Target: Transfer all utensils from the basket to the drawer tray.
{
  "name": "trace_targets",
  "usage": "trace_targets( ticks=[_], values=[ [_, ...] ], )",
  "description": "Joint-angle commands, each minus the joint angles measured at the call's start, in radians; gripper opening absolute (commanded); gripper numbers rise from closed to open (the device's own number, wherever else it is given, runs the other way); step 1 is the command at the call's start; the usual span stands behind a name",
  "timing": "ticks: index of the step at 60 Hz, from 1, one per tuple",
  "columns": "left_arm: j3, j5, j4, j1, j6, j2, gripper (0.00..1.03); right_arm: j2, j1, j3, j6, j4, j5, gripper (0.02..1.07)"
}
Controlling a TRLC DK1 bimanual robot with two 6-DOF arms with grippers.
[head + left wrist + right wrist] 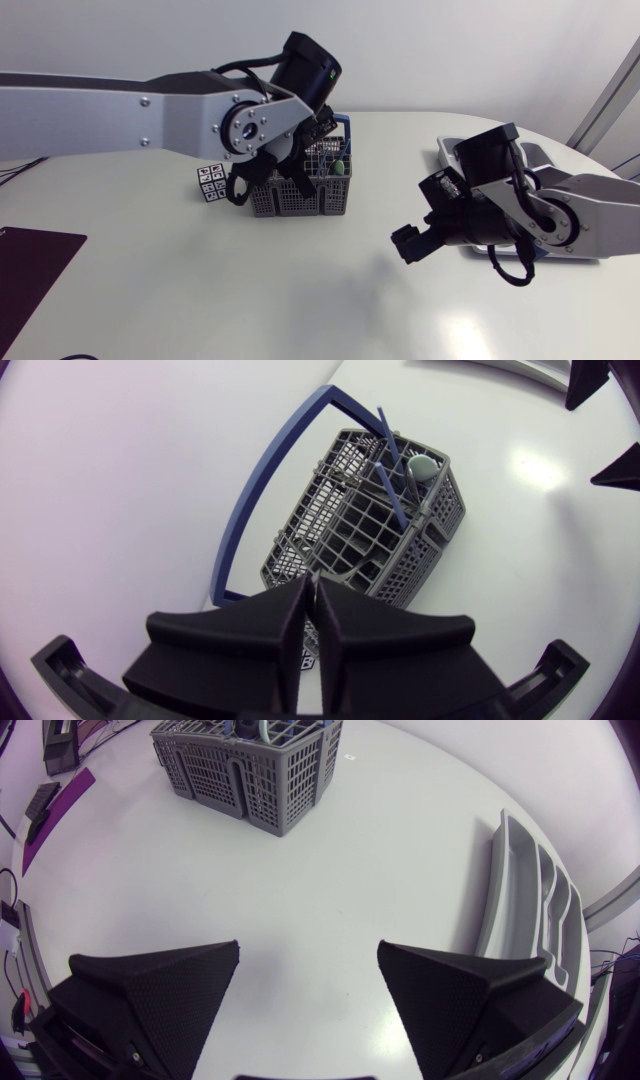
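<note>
The grey mesh basket (370,530) with a blue handle (260,490) stands at the table's back middle, also seen in the head view (300,190). A blue utensil handle (392,460) and a pale green spoon (420,465) stick up from its far compartments. My left gripper (310,630) hangs over the basket's near end, shut, with nothing visible between its fingers. My right gripper (310,980) hovers open and empty over bare table, apart from the basket (250,770). The grey drawer tray (530,910) lies beside it, partly under my right arm (446,153).
A small patterned cube (212,183) sits just left of the basket. A dark mat (30,270) covers the front left corner. Bare table lies between the basket and the tray.
</note>
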Motion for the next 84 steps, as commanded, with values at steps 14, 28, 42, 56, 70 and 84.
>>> trace_targets(
  ticks=[14, 28, 42, 56, 70, 84],
  values=[
    [-0.087, -0.010, -0.020, -0.041, 0.072, -0.159, 0.06, -0.038, 0.031, -0.045, -0.013, 0.021, 0.013, 1.02],
    [-0.107, 0.045, -0.102, -0.094, -0.018, -0.217, 0.06, -0.113, 0.058, -0.065, -0.033, 0.025, 0.000, 1.02],
    [-0.095, 0.232, -0.200, -0.119, -0.236, -0.176, 0.04, -0.251, 0.100, -0.083, -0.039, 0.028, -0.016, 1.02],
    [0.008, 0.467, -0.324, -0.088, -0.389, -0.072, 0.04, -0.317, 0.147, -0.085, -0.030, 0.029, -0.014, 1.02],
    [0.129, 0.663, -0.424, -0.051, -0.466, 0.026, 0.04, -0.308, 0.268, -0.089, -0.070, 0.035, -0.008, 1.01],
    [0.193, 0.803, -0.485, -0.025, -0.488, 0.066, 0.04, -0.279, 0.293, -0.115, -0.125, 0.087, -0.002, 0.92]
  ],
)
